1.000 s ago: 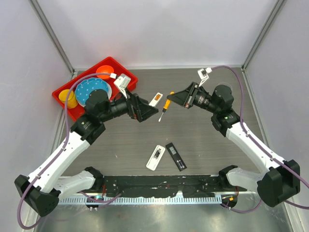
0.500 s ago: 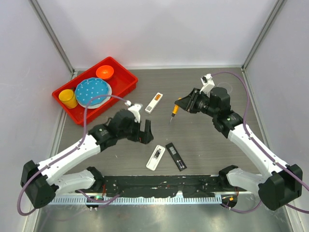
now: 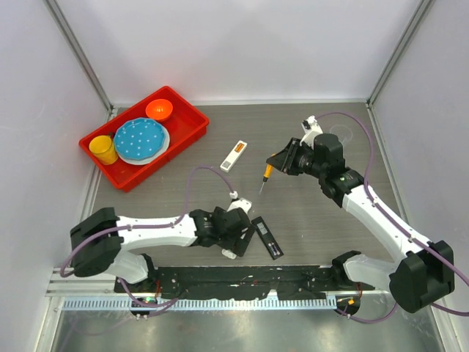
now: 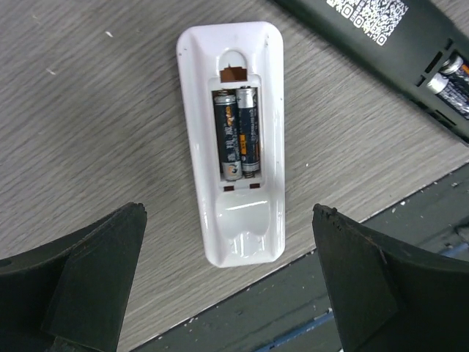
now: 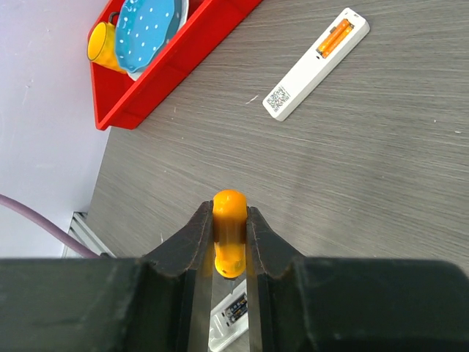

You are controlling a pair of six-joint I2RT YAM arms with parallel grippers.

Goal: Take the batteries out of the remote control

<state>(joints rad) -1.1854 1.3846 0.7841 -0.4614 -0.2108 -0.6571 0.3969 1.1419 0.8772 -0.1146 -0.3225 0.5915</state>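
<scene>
A white remote control [image 4: 233, 220] lies back-up near the table's front edge, its compartment uncovered with two dark batteries [image 4: 237, 133] side by side. My left gripper [image 4: 229, 213] hangs open just above it, one finger [image 4: 95, 279] on each side, touching nothing. A second white remote [image 3: 234, 155] lies farther back with orange batteries [image 5: 333, 38] in its open bay. My right gripper [image 5: 230, 220] is shut on the orange handle of a screwdriver [image 3: 267, 174], held tip-down above the table between the remotes.
A black remote [image 3: 267, 237] lies just right of the near white one, its batteries [image 4: 454, 77] showing. A red tray [image 3: 187, 132] at the back left holds a blue plate [image 3: 139, 139], an orange bowl [image 3: 159, 110] and a yellow cup [image 3: 103, 149]. A dark rail [image 4: 293, 308] runs along the front edge.
My left arm has swung from beside the far white remote down to the front and now lies low over the near white remote. The right gripper has drifted slightly nearer with the screwdriver.
</scene>
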